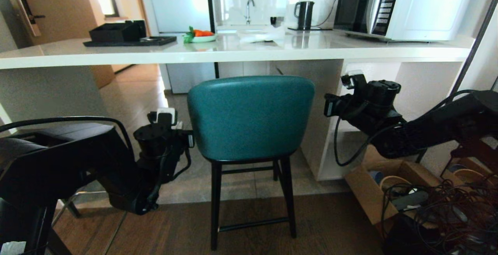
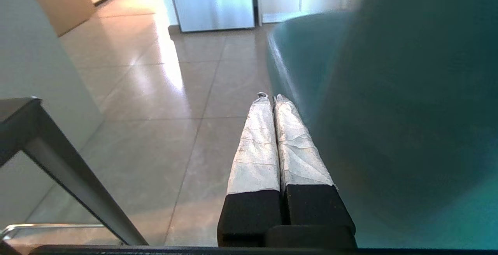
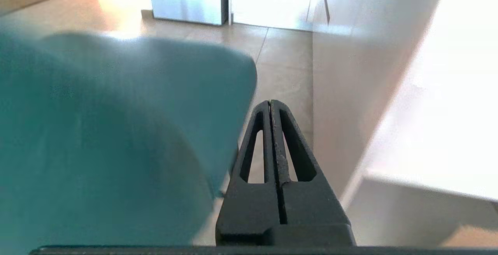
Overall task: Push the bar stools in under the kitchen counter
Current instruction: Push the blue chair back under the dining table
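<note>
A white microwave (image 1: 404, 6) on the bench carries a small blue-and-white sticker near its top, too small to read. No other writing can be made out.

A teal leather bar stool (image 1: 251, 116) stands in the centre, seen from behind. Its low back is smooth, curved and rounded at the corners, and it sits on slim black legs joined by black crossbars. The stool stands on dark wood flooring just before the long glossy white bench (image 1: 233, 52), its back just below the thick front edge of the slab. A white panel leg and an open white shelf unit (image 1: 393, 91) stand to its right.

The left hand (image 2: 271, 98) is beside the left edge of the stool back, its two white-wrapped fingers pressed together, holding nothing. The right hand (image 3: 270, 103) is near the right edge of the stool back, its black fingers likewise closed on nothing.

On the bench sit a black tray with a black box (image 1: 118, 33), a plate of orange and green food (image 1: 200, 35) and a black kettle (image 1: 304, 14), with a tap (image 1: 249, 9) behind. At the lower right, a cardboard box (image 1: 393, 189) on the floor holds tangled cables.
</note>
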